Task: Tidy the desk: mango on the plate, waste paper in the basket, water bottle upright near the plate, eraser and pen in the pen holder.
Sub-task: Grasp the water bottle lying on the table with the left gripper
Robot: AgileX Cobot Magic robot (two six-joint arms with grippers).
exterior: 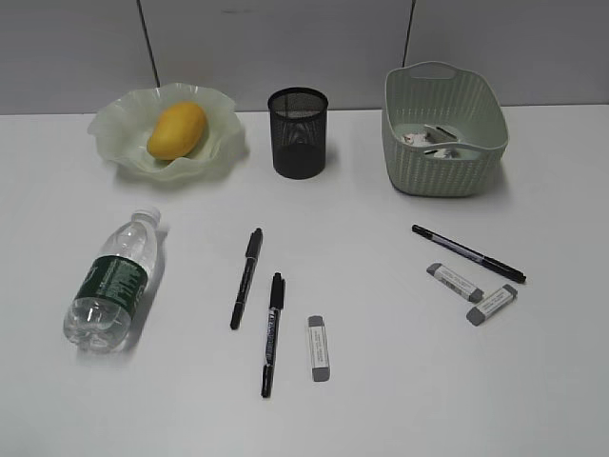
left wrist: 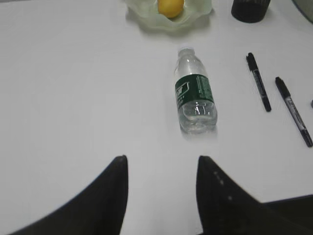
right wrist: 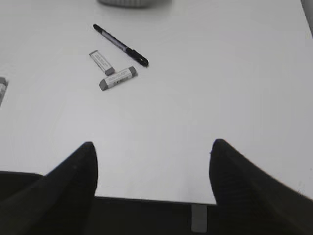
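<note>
- Exterior view: the mango [exterior: 177, 130] lies in the plate [exterior: 122, 129] near the desk's [exterior: 381, 400] far left corner.
- The pen holder [exterior: 298, 131] stands upright at the middle of the far edge; whether anything is inside I cannot tell.
- The basket [exterior: 444, 133] sits toward the far right corner, with the waste paper [exterior: 430, 143] inside it.
- The water bottle [exterior: 112, 282] lies on its side by the left edge, its cap pointing toward the plate.
- Two pens lie mid-desk, the left pen [exterior: 246, 277] and the middle pen [exterior: 273, 332], with an eraser [exterior: 319, 348] just beside the latter.
- A third pen [exterior: 467, 253] lies slanted on the right, with two erasers [exterior: 474, 293] close to its near end.
- Left wrist view: the left gripper [left wrist: 162, 196] hangs above bare desk, fingers [left wrist: 110, 196] parted and holding nothing.
- The bottle lies ahead of it, the plate with the mango beyond, two pens to the right.
- Right wrist view: the right gripper [right wrist: 152, 188] is over the desk's near edge, fingers [right wrist: 73, 181] spread wide and empty.
- The third pen and two erasers lie ahead, well apart from it.
</note>
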